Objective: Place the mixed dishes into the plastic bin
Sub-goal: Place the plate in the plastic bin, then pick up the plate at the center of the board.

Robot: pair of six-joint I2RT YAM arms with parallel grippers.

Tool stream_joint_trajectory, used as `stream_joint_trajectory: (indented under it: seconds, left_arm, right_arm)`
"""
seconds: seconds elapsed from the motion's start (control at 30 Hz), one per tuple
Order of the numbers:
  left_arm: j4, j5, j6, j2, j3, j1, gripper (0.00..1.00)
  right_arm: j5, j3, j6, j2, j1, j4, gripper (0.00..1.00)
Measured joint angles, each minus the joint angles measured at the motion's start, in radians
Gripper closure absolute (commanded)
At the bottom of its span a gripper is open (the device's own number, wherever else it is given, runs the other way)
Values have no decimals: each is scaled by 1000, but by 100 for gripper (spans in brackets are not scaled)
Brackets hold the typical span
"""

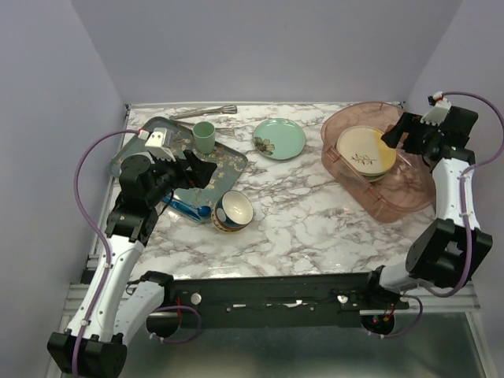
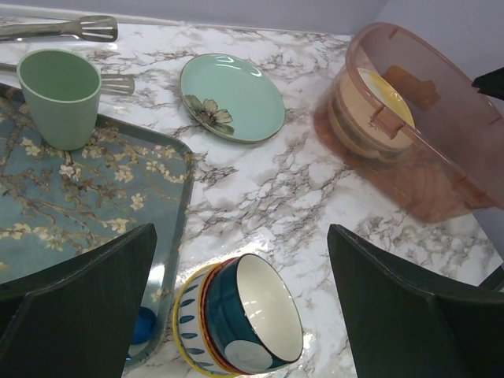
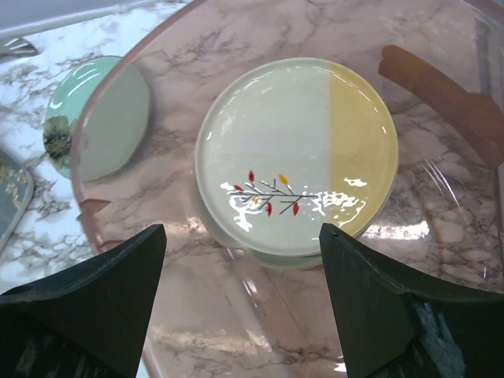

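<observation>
The pinkish translucent plastic bin (image 1: 409,197) stands at the right of the table. A stack of plates lies in it, with the yellow-and-cream sprig plate (image 1: 367,150) (image 3: 295,153) on top. My right gripper (image 1: 391,135) (image 3: 242,236) hovers open just above that stack, holding nothing. A mint green plate (image 1: 279,138) (image 2: 231,96) lies on the marble at the back. The blue-yellow patterned bowl (image 1: 232,210) (image 2: 244,324) rests tilted beside the tray. My left gripper (image 1: 197,169) (image 2: 242,236) is open above the tray, not touching it.
A dark-green floral tray (image 1: 228,161) (image 2: 94,189) at the left carries a green cup (image 1: 204,136) (image 2: 61,96). A blue utensil (image 1: 189,209) lies at its near edge. Metal tongs (image 1: 203,113) (image 2: 59,30) lie along the back wall.
</observation>
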Motion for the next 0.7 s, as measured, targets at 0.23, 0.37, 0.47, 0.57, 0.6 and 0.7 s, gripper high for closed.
stream_joint_trajectory:
  seconds: [0.23,0.37,0.47,0.57,0.6,0.7]
  left_arm:
    - [-13,-58,22,-26,0,0,1]
    - [-13,-64,29,-23,0,0,1]
    - [-11,-64,29,-15,-1,0,1]
    - [7,-51,19,-3,-10,0,1]
    - [13,-42,10,4,-13,0,1]
    - [40,-10,-22,23,-19,0,1]
  right_arm:
    - [-99,-72,-34,-198,18,4,13]
    - [-199,-108,-39,-313,20,26,13]
    - [-290,-139,-40,-375,20,39,13]
    - [-375,-193,-39,-434,21,60,11]
    - [-390,-206,-39,-446,21,64,11]
    - [-442,-256,-32,-490,21,87,11]
